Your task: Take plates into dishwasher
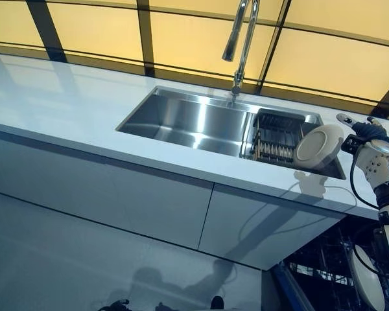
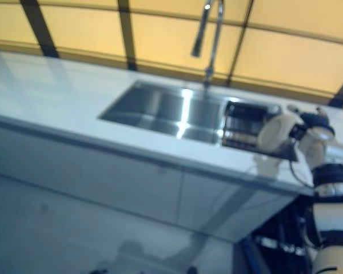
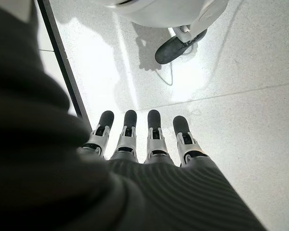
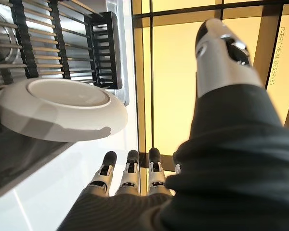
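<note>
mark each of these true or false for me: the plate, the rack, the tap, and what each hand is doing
1. The white plate leans on edge at the dish rack in the sink. True.
2. The right hand is curled round the plate. False: its fingers are straight and apart from the plate, holding nothing.
3. The tap is running water into the sink. False: no water shows.
4. The left hand hangs over the floor with straight fingers. True.
5. The plate lies flat on the countertop. False: it stands tilted at the rack, at the sink's right end.
</note>
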Controlling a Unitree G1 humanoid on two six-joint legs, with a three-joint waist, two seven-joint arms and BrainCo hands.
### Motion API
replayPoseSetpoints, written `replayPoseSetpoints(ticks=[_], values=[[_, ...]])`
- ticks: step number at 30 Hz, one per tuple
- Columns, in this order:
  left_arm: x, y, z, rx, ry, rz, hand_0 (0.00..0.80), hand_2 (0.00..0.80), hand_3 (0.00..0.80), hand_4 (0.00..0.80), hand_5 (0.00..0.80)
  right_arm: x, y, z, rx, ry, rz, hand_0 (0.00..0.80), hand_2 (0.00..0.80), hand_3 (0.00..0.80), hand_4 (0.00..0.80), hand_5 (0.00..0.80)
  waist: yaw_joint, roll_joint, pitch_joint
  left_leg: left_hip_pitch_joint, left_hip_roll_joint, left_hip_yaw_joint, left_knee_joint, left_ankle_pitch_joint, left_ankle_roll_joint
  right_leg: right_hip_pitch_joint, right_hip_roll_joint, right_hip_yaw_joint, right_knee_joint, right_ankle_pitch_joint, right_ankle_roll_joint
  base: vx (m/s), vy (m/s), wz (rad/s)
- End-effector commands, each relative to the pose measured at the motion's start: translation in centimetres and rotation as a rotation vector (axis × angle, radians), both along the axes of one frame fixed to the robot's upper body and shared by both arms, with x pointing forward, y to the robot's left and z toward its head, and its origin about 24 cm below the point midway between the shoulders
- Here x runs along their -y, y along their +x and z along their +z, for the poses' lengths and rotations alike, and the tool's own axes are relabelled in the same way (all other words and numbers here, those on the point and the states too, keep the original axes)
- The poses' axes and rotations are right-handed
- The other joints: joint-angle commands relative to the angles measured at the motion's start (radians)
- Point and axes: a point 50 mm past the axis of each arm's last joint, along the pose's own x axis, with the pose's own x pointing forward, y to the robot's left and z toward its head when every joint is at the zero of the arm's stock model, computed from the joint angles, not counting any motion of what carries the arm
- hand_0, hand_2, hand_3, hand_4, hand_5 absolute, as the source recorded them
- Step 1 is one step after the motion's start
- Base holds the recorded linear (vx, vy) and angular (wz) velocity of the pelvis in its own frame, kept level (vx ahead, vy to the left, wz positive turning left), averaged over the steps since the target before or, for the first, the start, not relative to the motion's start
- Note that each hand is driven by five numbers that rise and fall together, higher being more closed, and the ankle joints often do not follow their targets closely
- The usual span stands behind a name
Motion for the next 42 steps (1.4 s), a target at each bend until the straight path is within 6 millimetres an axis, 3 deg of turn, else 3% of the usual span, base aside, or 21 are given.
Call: replayPoseSetpoints(ticks=[1,15,31,42], values=[[0.1,1.3,0.4,0.023,-0.003,-0.073,0.000,0.000,0.000,0.000,0.000,1.4,-0.1,6.0,0.096,-0.158,-0.070,0.000,0.000,0.000,0.000,0.000,0.051,-0.010,0.029,-0.056,-0.063,0.048,0.009,-0.034,0.060,0.026,-0.021,-0.004,0.025,-0.061,0.089,0.000,-0.007,0.03],[0.0,1.5,0.5,0.032,-0.006,-0.064,0.000,0.000,0.000,0.000,0.000,3.5,-1.2,5.6,0.039,-0.184,-0.142,0.000,0.000,0.000,0.000,0.000,0.059,-0.005,0.044,-0.064,-0.057,0.050,0.010,-0.026,0.053,0.039,-0.016,-0.004,0.014,-0.066,0.088,-0.004,-0.007,0.03],[-0.4,1.5,0.6,0.037,0.011,-0.055,0.000,0.000,0.000,0.000,0.000,3.7,-1.3,5.3,0.019,-0.121,-0.053,0.000,0.000,0.000,0.000,0.000,0.052,-0.012,0.052,-0.071,-0.044,0.069,0.012,-0.017,0.042,0.044,-0.006,0.000,0.009,-0.076,0.078,0.002,-0.004,0.00],[-0.4,1.7,0.7,0.045,0.013,-0.056,0.000,0.000,0.000,0.000,0.000,4.0,-1.4,4.6,0.005,-0.103,-0.086,0.000,0.000,0.000,0.000,0.000,0.047,0.001,0.059,-0.080,-0.032,0.089,0.026,-0.017,0.033,0.040,0.001,-0.004,0.006,-0.083,0.070,0.012,-0.049,0.00]])
